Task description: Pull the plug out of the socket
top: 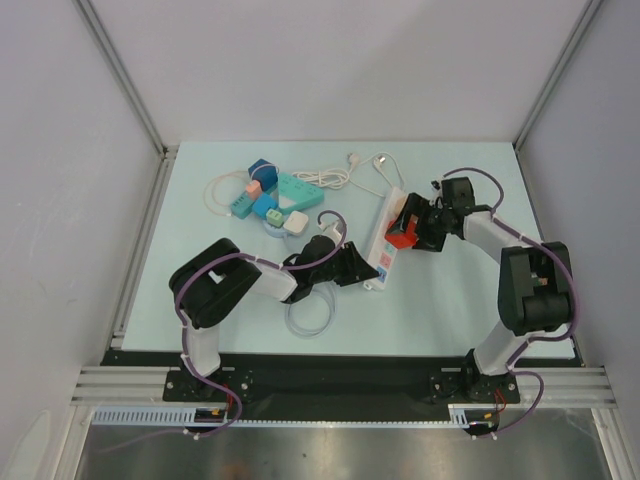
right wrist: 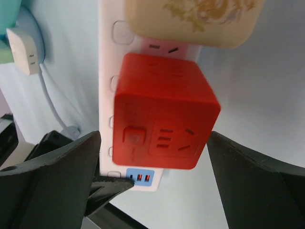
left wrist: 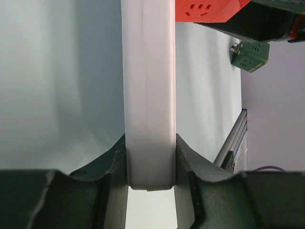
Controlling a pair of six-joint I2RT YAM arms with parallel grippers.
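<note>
On power strip [top: 380, 256], red cube plug [right wrist: 164, 112]

Table [top: 450, 310]: pale mint top, matte. Directly on it:
- white power strip [top: 380, 255], centre-right of frame, lying near-vertical
- cluster of teal, blue and pink adapters [top: 270, 200], upper centre-left
- white cable [top: 340, 178], bundled, upper centre
- clear cable loop [top: 310, 315], lower centre

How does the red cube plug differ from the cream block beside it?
The red cube plug is bright red; the cream block is pale with a faint golden pattern. The red cube plug shows socket holes and a button; the cream block shows neither. The red cube plug lies between the right gripper's open jaws; the cream block lies beyond them. Both sit on the white power strip.
</note>
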